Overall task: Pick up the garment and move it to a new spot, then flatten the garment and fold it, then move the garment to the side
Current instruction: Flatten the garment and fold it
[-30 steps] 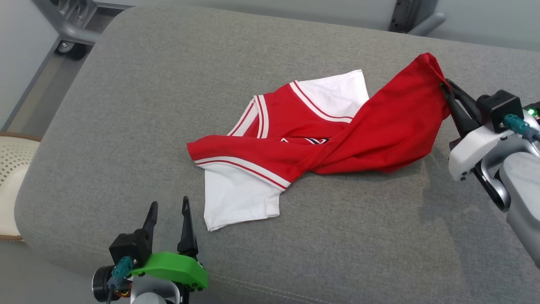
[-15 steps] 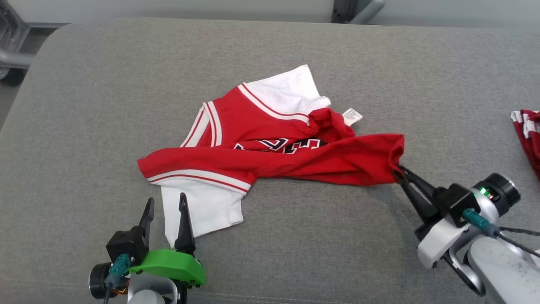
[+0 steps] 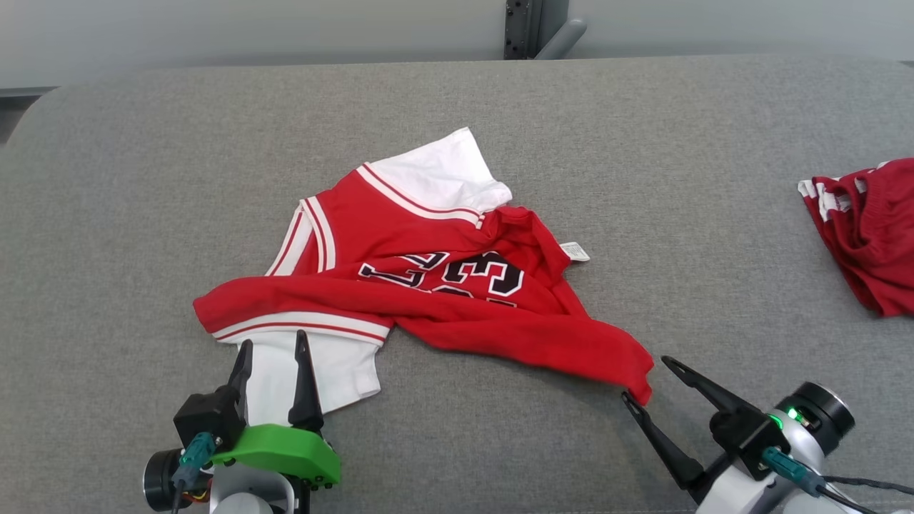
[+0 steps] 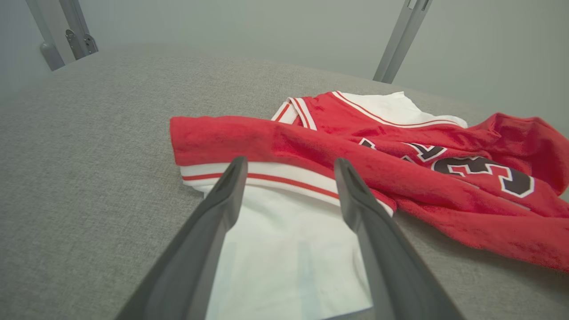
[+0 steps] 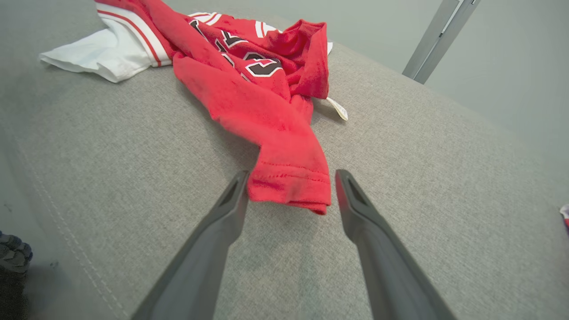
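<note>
Head view gives you a broad grey cushion [image 3: 143,178] under a plain grey wall [image 3: 214,28], level enough for spreading. The garment [image 3: 428,285], a red-and-white jersey, lies crumpled at the cushion's middle. It looks soft and light and will likely drape and bunch, so take it by the hem corners. Your right gripper [image 3: 645,377] stands with jaws apart, flanking the red hem corner [image 3: 628,364]. Your left gripper [image 3: 273,340], also apart, hovers over the white sleeve [image 3: 335,371].

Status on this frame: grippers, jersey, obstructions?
Left gripper open, over white sleeve. Right gripper open, red hem between fingers. Jersey crumpled, unfolded. Second red garment far right, clear.
</note>
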Robot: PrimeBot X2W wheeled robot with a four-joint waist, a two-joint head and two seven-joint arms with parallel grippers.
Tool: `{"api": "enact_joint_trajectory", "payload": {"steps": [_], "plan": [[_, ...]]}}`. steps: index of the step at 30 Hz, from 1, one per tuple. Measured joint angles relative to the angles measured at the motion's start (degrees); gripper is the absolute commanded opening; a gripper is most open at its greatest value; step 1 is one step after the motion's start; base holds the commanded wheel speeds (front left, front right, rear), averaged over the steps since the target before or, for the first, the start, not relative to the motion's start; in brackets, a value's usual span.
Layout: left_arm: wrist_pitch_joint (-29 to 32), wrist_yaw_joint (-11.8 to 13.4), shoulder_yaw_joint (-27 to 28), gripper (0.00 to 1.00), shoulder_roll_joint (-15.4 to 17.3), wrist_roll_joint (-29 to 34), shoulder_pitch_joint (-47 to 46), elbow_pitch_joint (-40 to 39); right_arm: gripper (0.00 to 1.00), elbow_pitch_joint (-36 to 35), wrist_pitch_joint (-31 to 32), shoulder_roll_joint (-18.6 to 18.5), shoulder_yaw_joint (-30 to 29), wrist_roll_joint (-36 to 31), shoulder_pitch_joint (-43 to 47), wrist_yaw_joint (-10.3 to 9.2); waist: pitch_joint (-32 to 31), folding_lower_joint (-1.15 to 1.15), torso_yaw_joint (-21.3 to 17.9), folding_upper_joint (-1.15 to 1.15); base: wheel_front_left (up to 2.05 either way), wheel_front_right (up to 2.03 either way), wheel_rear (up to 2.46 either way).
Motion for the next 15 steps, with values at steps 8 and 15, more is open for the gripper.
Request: {"api": "enact_joint_trajectory", "payload": {"steps": [8,15], "plan": [[0.0,0.25,0.36,1.0,0.33,-0.03,0.62,-0.43,1.0,-3.48,0.0,-0.66,-10.06,4.7,6.98,0.0,-1.12,0.0,-1.75,0.0,0.0,0.0,0.0],[0.0,-0.01,-0.81,1.0,0.18,-0.13,0.34,-0.26,1.0,-1.4,0.0,-0.35,-10.36,10.31,2.86,0.0,-1.02,0.0,-0.55,0.0,0.0,0.0,0.0]]}}
